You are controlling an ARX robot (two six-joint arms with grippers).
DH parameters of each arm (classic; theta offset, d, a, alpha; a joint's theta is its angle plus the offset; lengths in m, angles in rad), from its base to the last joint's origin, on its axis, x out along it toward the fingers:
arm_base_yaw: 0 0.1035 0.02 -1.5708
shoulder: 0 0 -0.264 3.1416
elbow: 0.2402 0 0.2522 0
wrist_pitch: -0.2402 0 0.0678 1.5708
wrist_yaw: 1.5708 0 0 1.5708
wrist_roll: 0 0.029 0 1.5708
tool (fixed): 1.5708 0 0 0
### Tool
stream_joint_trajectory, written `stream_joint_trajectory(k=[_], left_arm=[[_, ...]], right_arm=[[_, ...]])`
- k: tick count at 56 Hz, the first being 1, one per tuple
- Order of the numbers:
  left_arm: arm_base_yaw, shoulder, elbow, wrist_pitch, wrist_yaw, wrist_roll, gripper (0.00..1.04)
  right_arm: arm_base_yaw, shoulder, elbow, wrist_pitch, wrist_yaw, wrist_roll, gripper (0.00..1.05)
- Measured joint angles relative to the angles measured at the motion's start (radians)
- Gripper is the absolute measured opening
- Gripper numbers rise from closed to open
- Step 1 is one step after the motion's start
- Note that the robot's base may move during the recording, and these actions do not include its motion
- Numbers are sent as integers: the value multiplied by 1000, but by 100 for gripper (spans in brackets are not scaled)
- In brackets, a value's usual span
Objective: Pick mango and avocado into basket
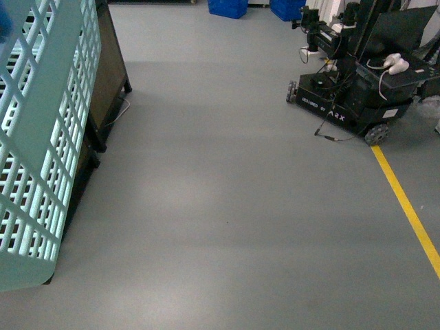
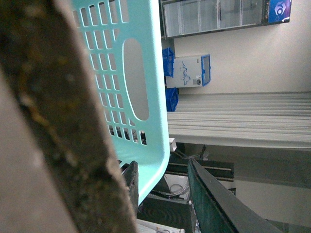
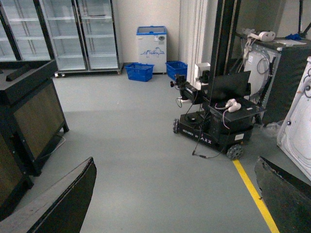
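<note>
The light teal basket (image 1: 41, 144) hangs tilted at the far left of the front view, its slotted wall filling that side. In the left wrist view its slotted wall (image 2: 126, 87) runs down between the fingers of my left gripper (image 2: 163, 194), which is shut on its rim. A blurred brown-grey band (image 2: 53, 121) crosses that view close to the lens. My right gripper (image 3: 177, 194) is open over bare floor, with nothing between its fingers (image 3: 73, 194). The mango and the avocado are out of view.
A dark wooden-sided display stand (image 1: 110, 69) stands behind the basket at left. Another black ARX robot (image 1: 350, 89) with trailing cable is parked at right beside a yellow floor line (image 1: 405, 206). Blue crates (image 3: 138, 72), a chest freezer (image 3: 151, 48) and glass-door fridges (image 3: 82, 34) line the far wall.
</note>
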Motion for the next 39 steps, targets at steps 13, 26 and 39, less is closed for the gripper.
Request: stream_joint_trajectory(k=[13, 26, 39], left_arm=[[-9, 2, 0, 0, 23, -12, 33], [-4, 1, -2, 0, -1, -2, 33], [-1, 0, -4, -3, -4, -1, 33]], right_arm=[[0, 0, 0, 0, 4, 0, 97], [0, 0, 0, 0, -2, 0, 97], [0, 0, 0, -2, -3, 0, 97]])
